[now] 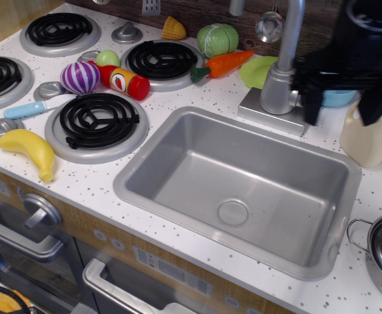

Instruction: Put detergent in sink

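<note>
One detergent [366, 142] jug stands upright on the tabletop [93, 180] just right of the sink [243, 190], directly beneath the claw [348, 108], whose fingers hang spread apart and cover the jug's cap and upper part. One banana [29, 150], one carrot [227, 63], four burners show.

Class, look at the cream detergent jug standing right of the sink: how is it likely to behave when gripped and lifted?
The detergent jug looks like smooth moulded plastic, so probably stiff but somewhat slippery. It is taller than its base, so a sideways nudge from the gripper might tip it. It is likely light, being small and toy-like.
</note>
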`<state>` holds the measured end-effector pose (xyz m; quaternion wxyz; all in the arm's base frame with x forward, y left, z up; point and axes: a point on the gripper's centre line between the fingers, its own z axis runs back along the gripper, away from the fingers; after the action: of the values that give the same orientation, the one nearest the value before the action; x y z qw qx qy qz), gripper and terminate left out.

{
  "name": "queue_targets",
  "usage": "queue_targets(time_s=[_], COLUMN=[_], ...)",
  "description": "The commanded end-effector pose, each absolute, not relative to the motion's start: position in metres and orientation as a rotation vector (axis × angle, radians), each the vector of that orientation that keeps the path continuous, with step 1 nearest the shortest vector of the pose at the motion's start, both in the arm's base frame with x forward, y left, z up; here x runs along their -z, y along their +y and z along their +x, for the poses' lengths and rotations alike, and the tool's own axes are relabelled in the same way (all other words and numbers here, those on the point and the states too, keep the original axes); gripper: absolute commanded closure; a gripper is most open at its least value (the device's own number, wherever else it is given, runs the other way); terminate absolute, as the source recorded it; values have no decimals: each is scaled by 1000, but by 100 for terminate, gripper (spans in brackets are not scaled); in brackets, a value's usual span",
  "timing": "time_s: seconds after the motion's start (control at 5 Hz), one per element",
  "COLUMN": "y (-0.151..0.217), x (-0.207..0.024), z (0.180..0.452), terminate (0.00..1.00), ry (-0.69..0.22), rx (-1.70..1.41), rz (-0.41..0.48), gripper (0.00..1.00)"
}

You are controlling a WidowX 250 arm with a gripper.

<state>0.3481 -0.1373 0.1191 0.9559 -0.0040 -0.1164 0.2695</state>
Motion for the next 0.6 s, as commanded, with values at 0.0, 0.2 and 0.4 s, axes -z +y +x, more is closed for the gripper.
queue_targets(time_s=[0.0,0.2,0.4], y=[-160,-167,-172], x=[-140,-143,-141], z=[383,398,409], terminate=[0,0,0], ry=[-314,-333,-339], rx=[-623,-630,-630], rz=[-42,-37,-57], gripper=[0,0,0])
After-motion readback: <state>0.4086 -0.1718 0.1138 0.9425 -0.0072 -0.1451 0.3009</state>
